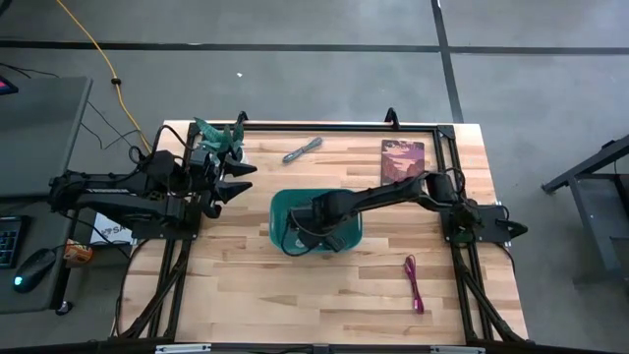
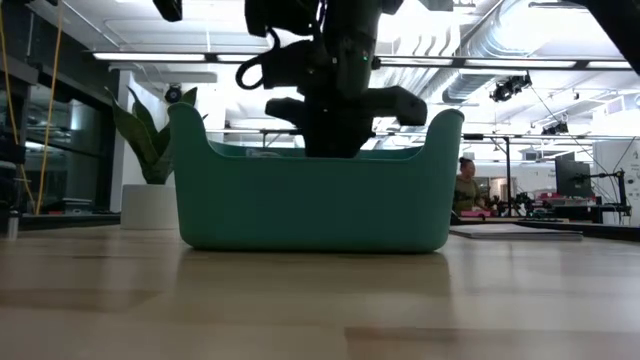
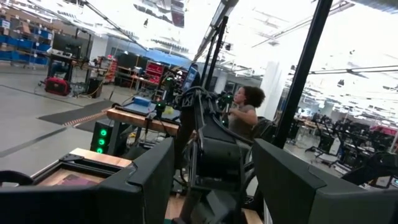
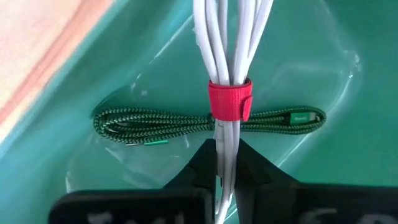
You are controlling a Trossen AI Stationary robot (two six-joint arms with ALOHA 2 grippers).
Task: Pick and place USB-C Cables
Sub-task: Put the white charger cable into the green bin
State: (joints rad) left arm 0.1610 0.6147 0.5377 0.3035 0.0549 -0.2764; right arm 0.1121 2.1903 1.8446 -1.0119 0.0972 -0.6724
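Pale butcher-block wood spreads under me, and the teal bin [image 1: 278, 208] sits near its middle. My right gripper [image 4: 225, 163] is down inside that bin, fingers clamped on the white cable [image 4: 229, 43], a bundle of thin white strands cinched by 1 red band [image 4: 229, 99]. It hangs from my grasp just over the dark green cable [image 4: 155, 124], which already lies flat on the bin floor. I judge this as the placing step for the 2nd cable: next I should loosen my grip and lift straight out without dragging the bundle along. 2 more wait on the table, the grey cable [image 1: 302, 149] beyond the bin and the magenta cable [image 1: 414, 283] toward the near edge. My left gripper [image 1: 234, 180] waits spread apart, off to the left side.
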